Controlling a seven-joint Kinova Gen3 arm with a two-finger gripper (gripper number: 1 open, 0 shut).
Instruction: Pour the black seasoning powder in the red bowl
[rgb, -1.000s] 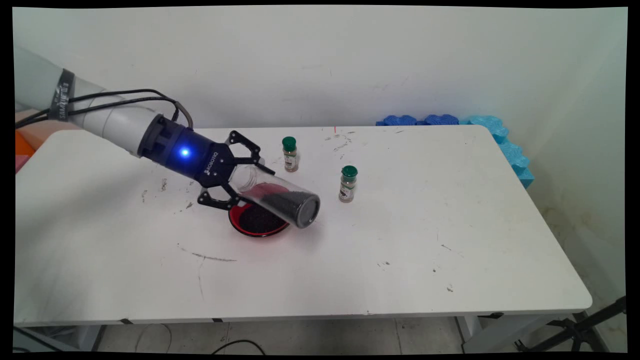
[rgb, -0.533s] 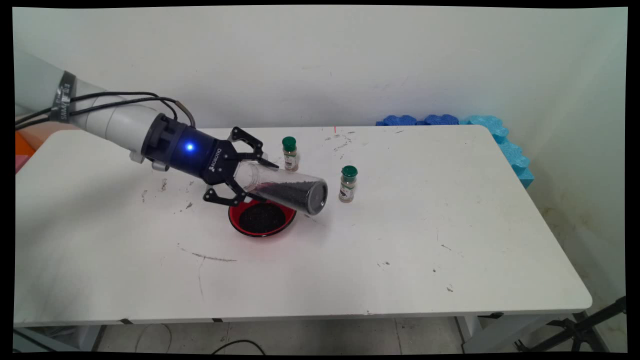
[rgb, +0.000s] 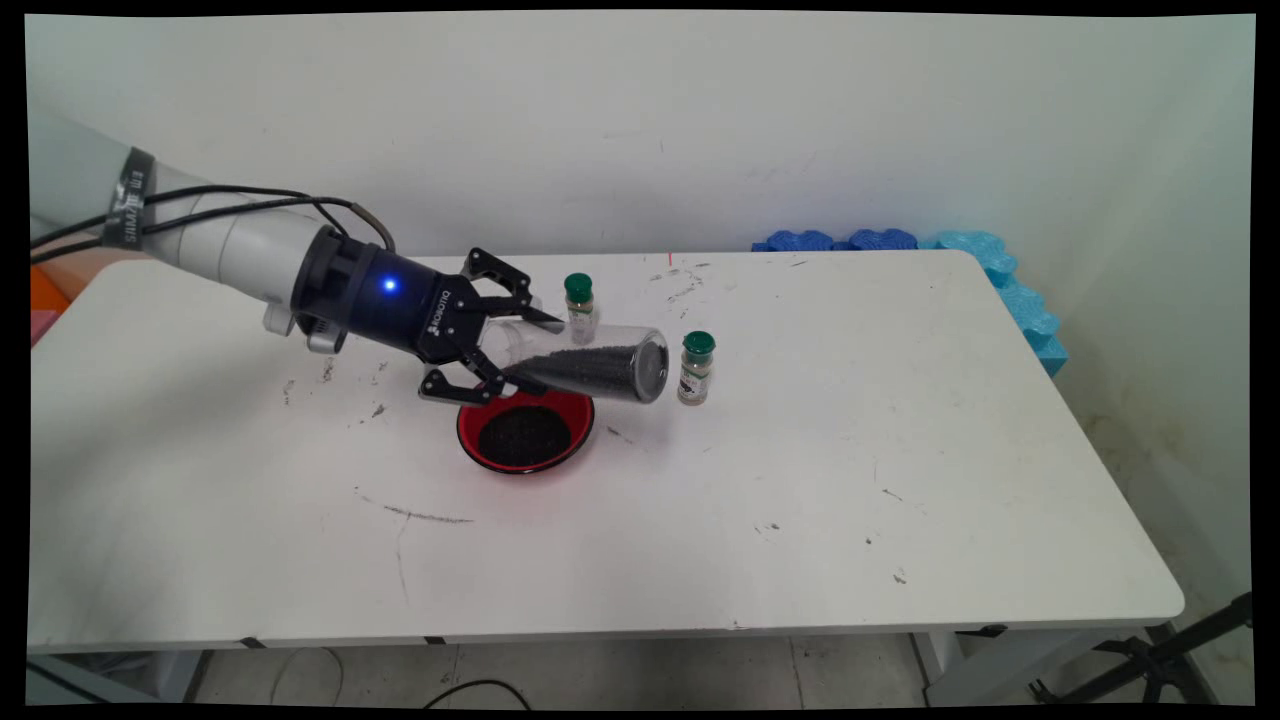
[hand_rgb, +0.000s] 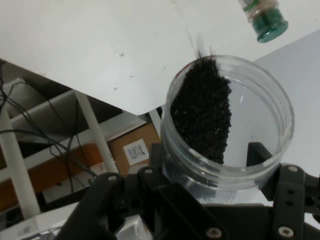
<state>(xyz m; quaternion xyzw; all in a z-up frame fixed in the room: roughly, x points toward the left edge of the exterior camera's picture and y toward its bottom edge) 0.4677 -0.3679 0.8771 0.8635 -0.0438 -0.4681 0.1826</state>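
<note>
We see the white table (rgb: 800, 480) and, above its middle, the gripper (rgb: 500, 345) closed around the clear jar (rgb: 585, 362) of black grains, near its open end. In the last second the jar has risen from a downward tilt to nearly level, its base pointing at 3 o'clock, and grains spill out. The red bowl (rgb: 525, 432) of grains lies just below, at 6 o'clock; two green-capped bottles, one (rgb: 579, 308) behind the jar, one (rgb: 696, 367) beside its base.
</note>
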